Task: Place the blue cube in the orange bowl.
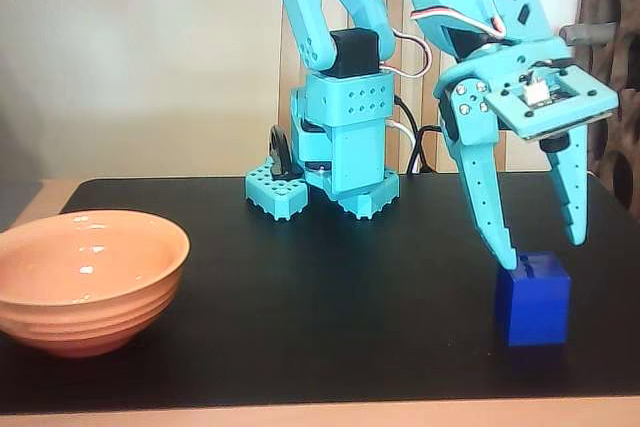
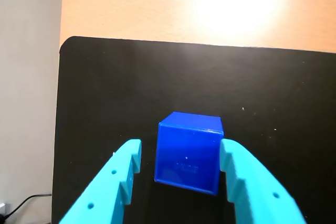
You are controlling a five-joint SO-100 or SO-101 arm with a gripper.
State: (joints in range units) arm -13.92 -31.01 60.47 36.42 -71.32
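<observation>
- Nearest the wrist camera, two turquoise fingers rise from the bottom edge of the frame, spread apart, with the cube standing between them in the lower centre.
- In the wrist view the right finger's inner edge sits against the cube's right side, while a dark gap separates the left finger from the cube's left side.
- The gripper is spread wide and holds nothing; in the fixed view it hangs at the right of the frame, tips pointing down over the cube.
- In the fixed view the left fingertip reaches the cube's top left corner; whether it touches cannot be told. The right fingertip ends a little above and to the right of the cube.
- The cube rests flat on the black mat at the lower right of the fixed view, near the mat's front edge.
- The bowl sits upright at the lower left of the fixed view, on the mat's left end, well apart from the cube, with glare on its inner wall.
- The arm's base stands at the back of the mat, centre of the fixed view, with wires looping behind it.
- In the wrist view, orange tabletop fills the upper part of the frame beyond the mat, washed by a bright glare at upper right.
</observation>
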